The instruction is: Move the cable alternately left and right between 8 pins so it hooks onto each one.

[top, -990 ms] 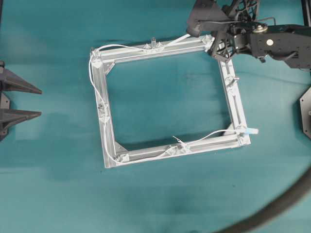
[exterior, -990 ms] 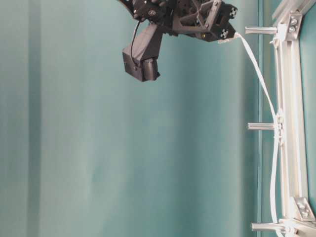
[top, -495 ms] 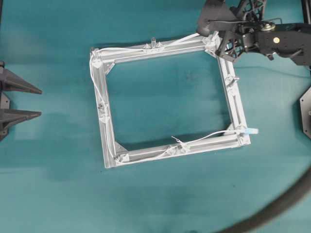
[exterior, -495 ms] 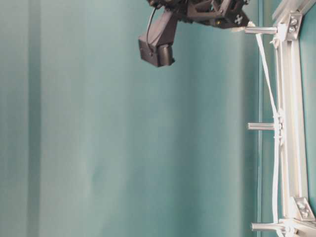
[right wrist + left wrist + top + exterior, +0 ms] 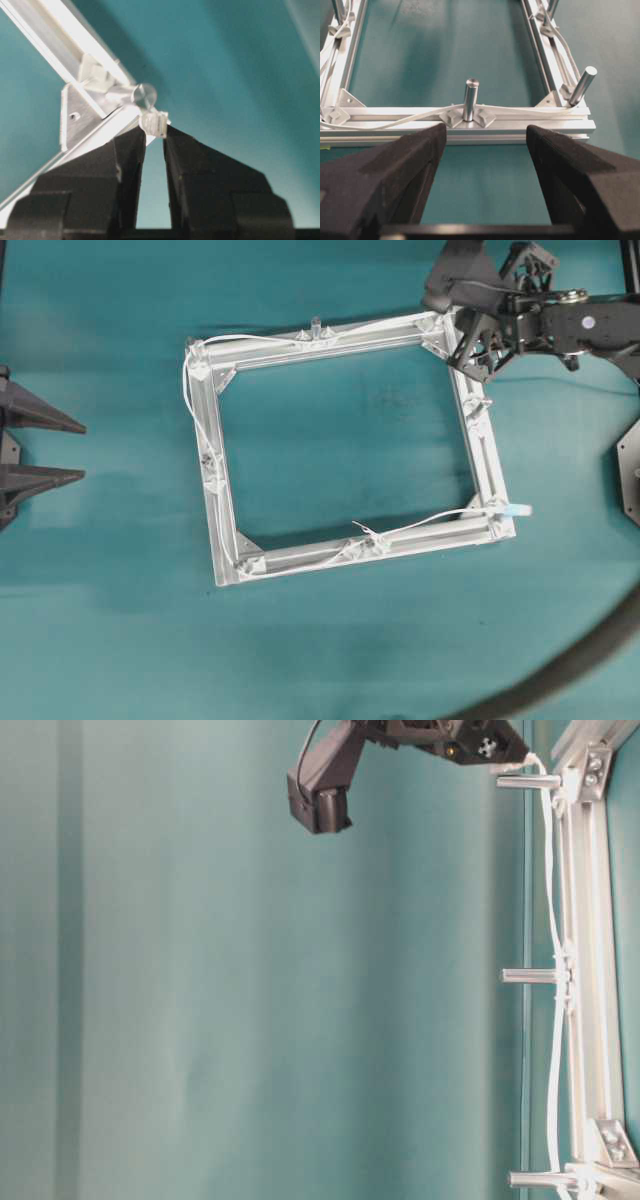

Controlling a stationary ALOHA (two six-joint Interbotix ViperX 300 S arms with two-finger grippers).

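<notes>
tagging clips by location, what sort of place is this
Most likely a robotics lab test bench, not a home or factory floor: a teal mat covers the table, a bare aluminium frame carries pins for cable routing, and a black end effector works at one corner.

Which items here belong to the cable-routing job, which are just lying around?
Job: cable; pins; aluminium frame; right gripper, shut on the cable.
Bystanders: dark hose; idle, open left gripper.

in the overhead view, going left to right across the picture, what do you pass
left gripper → aluminium frame on the teal table, with the white cable routed around its pins → pale plug at the frame's lower right corner → right gripper at the frame's top right corner → dark grey hose
</notes>
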